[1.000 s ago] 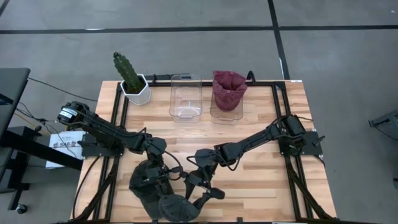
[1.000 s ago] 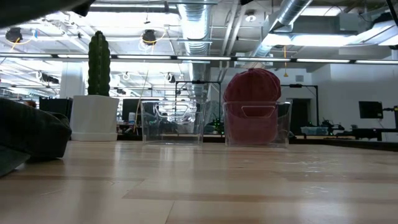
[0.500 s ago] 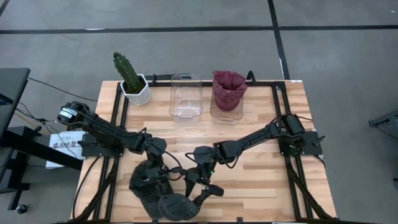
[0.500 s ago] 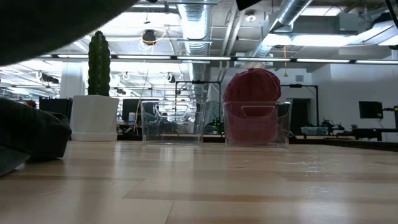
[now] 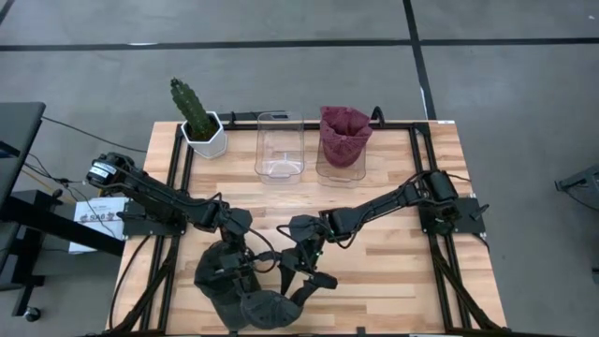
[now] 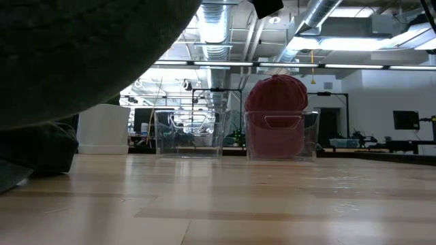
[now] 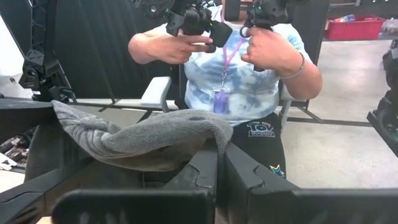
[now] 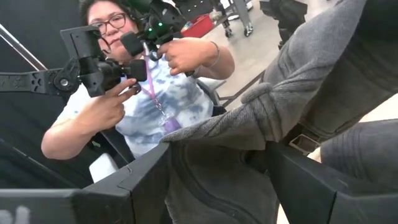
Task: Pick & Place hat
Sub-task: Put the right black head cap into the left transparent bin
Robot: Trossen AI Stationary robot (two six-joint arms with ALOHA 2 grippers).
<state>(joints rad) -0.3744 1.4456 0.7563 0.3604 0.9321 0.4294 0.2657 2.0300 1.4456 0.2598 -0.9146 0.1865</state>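
A dark grey knit hat (image 5: 234,285) is near the table's near edge, left of centre. My left gripper (image 5: 241,253) is shut on it. In the left wrist view the hat's cloth (image 7: 143,140) drapes over the shut fingers. My right gripper (image 5: 304,271) is just right of the hat and open. In its wrist view its fingers stand on either side of the hat's folded band (image 8: 261,115). In the low view the hat (image 6: 75,54) fills the upper left and a lower part (image 6: 34,146) rests on the table. My left gripper pinches the hat's edge (image 7: 211,134) between its two fingers. They come nearly level from the table's left side. The cloth drapes slack over and beside the fingers. My right gripper has hat cloth (image 8: 230,174) between its open fingers; I cannot tell whether they touch it.
At the far edge stand a cactus in a white pot (image 5: 199,122), a clear bin with nothing in it (image 5: 280,145) and a clear bin holding a red hat (image 5: 343,136). Bare wood (image 5: 402,271) lies at the right. A person (image 7: 236,68) sits beyond the near edge.
My right gripper has edged toward the hat and the left gripper and rolled a little, still open. In the low view the raised part of the hat has spread across the upper left and now hides the cactus.
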